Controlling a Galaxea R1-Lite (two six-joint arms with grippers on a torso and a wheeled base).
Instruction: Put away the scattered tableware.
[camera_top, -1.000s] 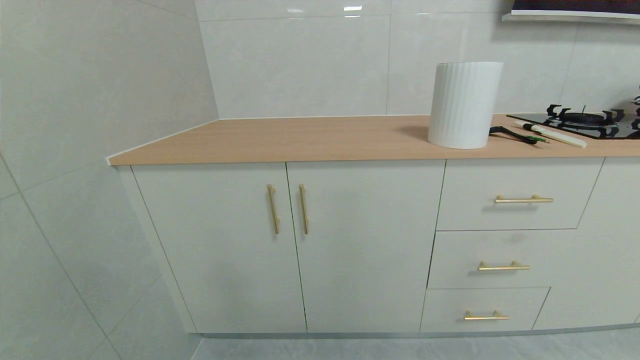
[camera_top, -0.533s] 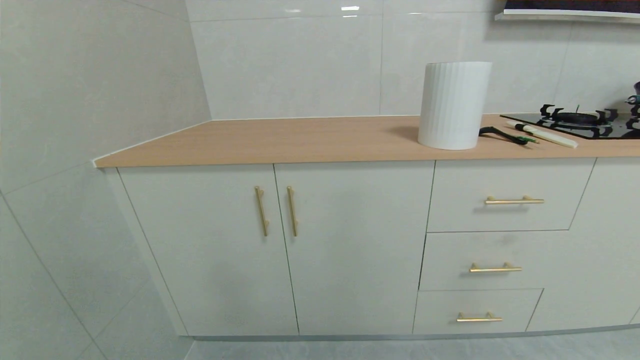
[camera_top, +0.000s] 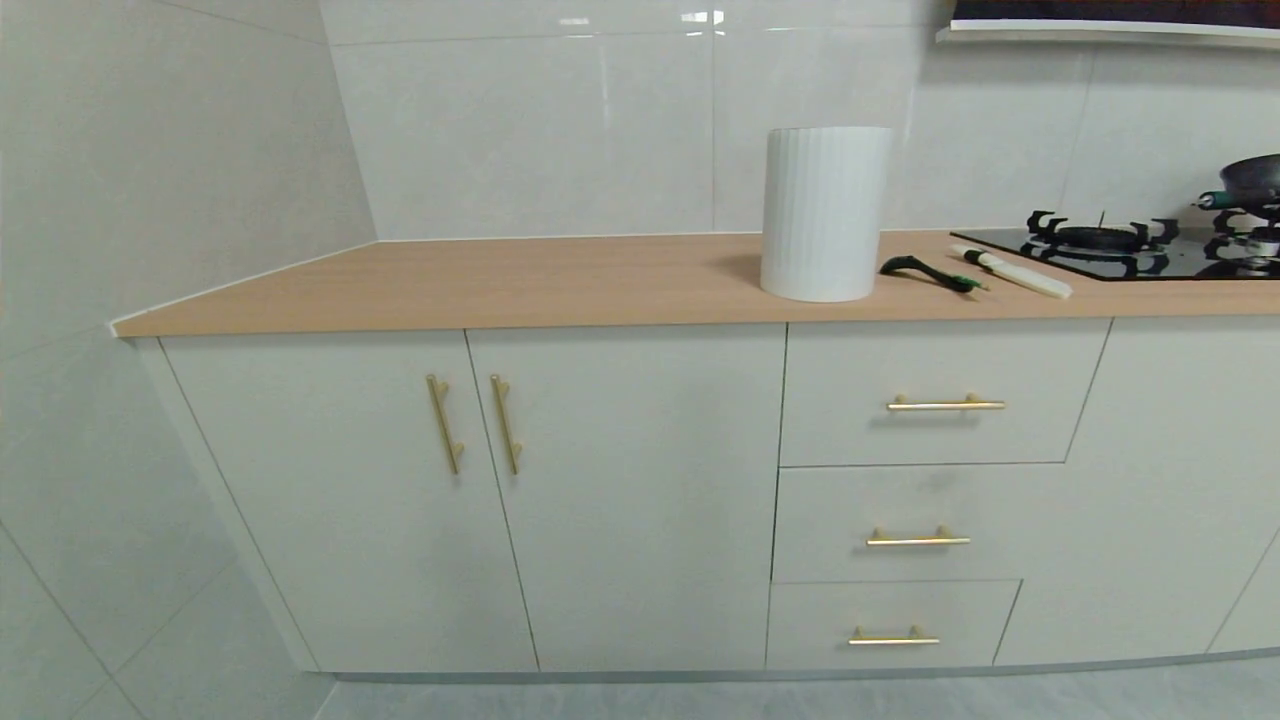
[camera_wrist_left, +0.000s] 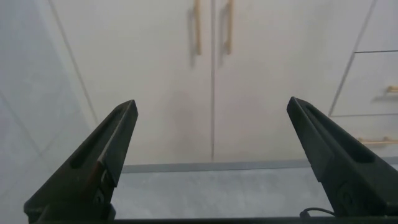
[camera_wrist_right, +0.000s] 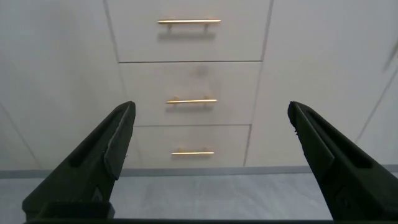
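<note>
Nearest, the left end effector (camera_wrist_left: 211, 107) is spread wide and holds nothing. It faces two cupboard doors (camera_wrist_left: 267, 93) with upright brass handles. The right end effector (camera_wrist_right: 211, 109), just as wide and holding nothing, faces a stack of three drawers (camera_wrist_right: 189, 81). Above the cupboards runs a wooden table (camera_top: 560, 285). A tall white ribbed holder (camera_top: 825, 212) stands on it. Just beside the holder, on the right, lie a dark utensil (camera_top: 930, 273) and a pale utensil (camera_top: 1010, 271), close to a black gas hob (camera_top: 1100, 240). A tiled wall rises behind.
</note>
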